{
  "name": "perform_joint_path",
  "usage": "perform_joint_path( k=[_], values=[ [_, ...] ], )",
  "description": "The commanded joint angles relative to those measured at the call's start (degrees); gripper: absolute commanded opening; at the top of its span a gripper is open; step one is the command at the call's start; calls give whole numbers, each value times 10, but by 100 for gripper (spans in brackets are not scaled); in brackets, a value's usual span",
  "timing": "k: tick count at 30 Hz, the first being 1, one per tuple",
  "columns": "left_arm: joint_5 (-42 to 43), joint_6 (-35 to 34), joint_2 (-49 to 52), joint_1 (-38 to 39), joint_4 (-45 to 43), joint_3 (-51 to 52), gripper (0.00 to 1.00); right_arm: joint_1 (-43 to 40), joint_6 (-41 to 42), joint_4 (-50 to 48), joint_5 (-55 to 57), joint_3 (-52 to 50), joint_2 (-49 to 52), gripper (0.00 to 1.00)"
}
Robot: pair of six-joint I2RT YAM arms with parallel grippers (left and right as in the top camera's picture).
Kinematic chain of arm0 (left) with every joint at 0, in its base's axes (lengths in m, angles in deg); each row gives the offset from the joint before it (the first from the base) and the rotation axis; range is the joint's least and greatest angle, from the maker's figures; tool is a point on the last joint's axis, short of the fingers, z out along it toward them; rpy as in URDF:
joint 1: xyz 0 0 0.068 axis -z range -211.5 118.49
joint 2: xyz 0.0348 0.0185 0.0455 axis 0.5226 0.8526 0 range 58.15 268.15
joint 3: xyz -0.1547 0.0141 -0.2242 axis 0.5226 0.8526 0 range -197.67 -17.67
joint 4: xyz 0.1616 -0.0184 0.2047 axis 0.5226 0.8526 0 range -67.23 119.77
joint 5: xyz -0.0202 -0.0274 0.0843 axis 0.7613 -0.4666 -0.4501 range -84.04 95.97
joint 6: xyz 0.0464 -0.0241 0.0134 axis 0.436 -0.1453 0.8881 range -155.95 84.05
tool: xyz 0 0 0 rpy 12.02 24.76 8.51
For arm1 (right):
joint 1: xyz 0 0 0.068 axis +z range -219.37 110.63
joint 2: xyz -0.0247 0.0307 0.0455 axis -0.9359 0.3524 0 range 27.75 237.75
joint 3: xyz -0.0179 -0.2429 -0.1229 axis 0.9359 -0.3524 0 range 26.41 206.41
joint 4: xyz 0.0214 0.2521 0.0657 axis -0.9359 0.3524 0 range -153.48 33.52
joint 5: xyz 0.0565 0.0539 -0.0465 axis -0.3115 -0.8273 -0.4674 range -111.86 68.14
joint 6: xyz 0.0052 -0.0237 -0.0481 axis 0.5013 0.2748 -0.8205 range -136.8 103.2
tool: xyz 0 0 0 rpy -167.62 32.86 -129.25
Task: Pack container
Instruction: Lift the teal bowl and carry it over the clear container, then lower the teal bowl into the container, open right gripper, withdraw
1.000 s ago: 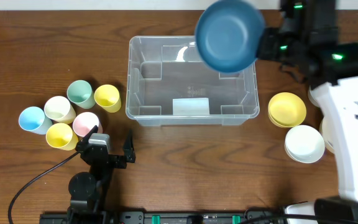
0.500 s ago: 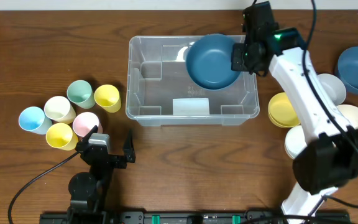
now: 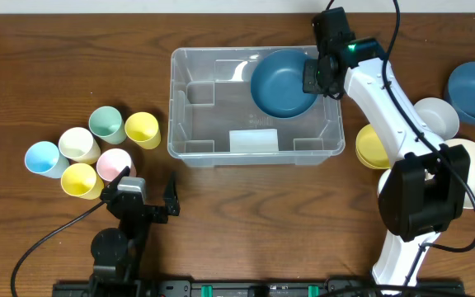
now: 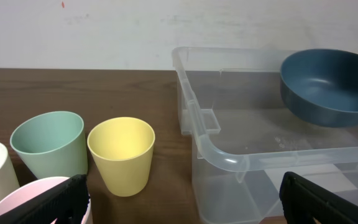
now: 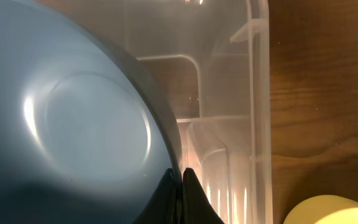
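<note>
Right gripper (image 3: 312, 78), pinched tight on the rim of a dark blue bowl (image 3: 283, 82), holds it over the 2 o'clock corner of the container (image 3: 213, 115). Container: mid-table (image 3: 39, 49), floor bare but for its pale label (image 3: 254, 140); the gripper stands at its 2 o'clock wall. Packing is judged barely begun, with the first bowl not yet released. Left to pack: six cups (image 3: 78, 143) at 9 o'clock; yellow bowls (image 3: 380, 146), white bowls (image 3: 439, 120) and a second blue bowl (image 3: 474, 89) at 3 o'clock. Left gripper (image 3: 148, 191), at 7 o'clock, gapes wide and empty.
</note>
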Motion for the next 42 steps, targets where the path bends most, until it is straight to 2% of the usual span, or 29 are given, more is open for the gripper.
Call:
perform_joint_path(
  k=[1,17,23,35,40,42],
  values=[
    [-3,10,-3,-2,6,17,98,5,-5,-9,11,2,11,1],
    [-3,10,-3,-2,6,17,98,5,-5,-16,11,2,33,1],
    [-3,10,-3,-2,6,17,98,5,-7,-19,11,2,33,21],
    [-3,10,-3,-2,6,17,98,5,-11,-18,-1,13,28,22],
    [-3,10,-3,-2,6,17,98,5,-12,22,-20,52,-3,23],
    [-3,10,-3,-2,6,17,98,3,-11,50,-19,76,-23,26]
  ],
)
